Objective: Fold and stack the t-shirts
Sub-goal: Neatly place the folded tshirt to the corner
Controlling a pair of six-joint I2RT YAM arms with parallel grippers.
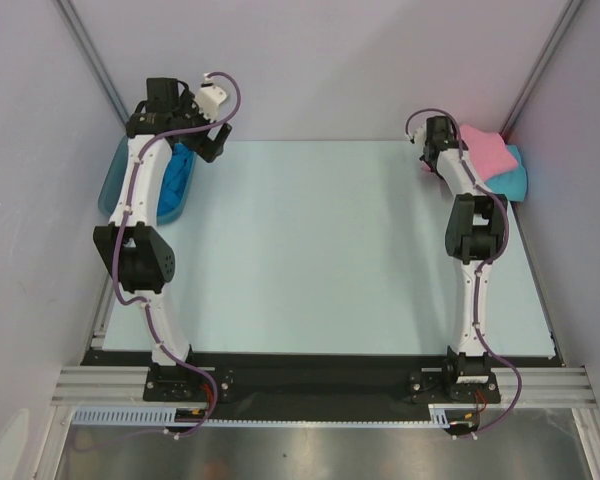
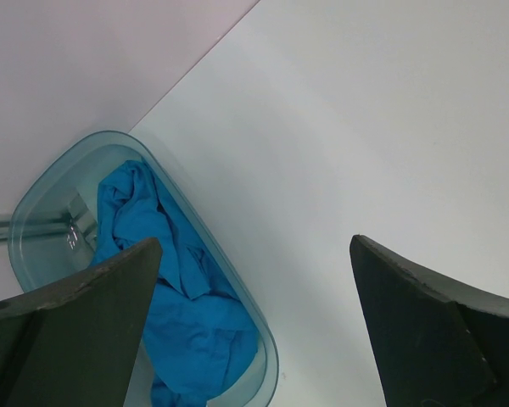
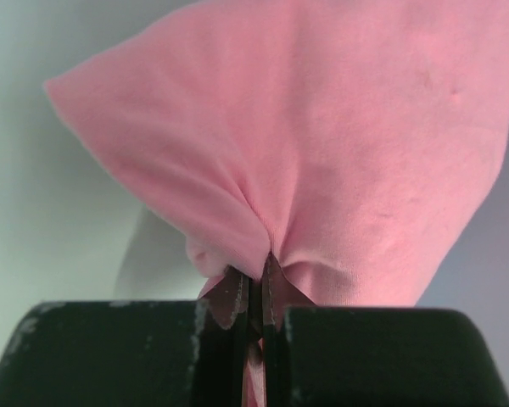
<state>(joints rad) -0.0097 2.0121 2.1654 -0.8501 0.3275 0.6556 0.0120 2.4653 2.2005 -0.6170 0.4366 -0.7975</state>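
Pinched tight together at the bottom of the right wrist view, the right jaws grip a fold of the large light pink soft cloth t-shirt. The cloth gathers into creases where the two dark tips meet, then spreads up and outward above them to fill most of that view.

From above, the pink t-shirt lies in the far right corner of the pale blue-white surface. It rests on top of a turquoise cloth t-shirt, which shows out from under it on the right and near sides. The right arm stretches from its base at the near edge to that corner, and its wrist covers the left edge of the pink cloth.

The left arm reaches to the far left. The left jaws stand wide apart and hold nothing. Their two dark fingers sit in the bottom corners of the left wrist view, with bare surface between them.

A translucent grey-blue oval plastic tub sits at the far left edge of the surface, close to the wall. A bright blue cloth t-shirt lies crumpled inside it. The left jaws hang just beside the tub's far end, on its right side, not touching the tub or the blue cloth.
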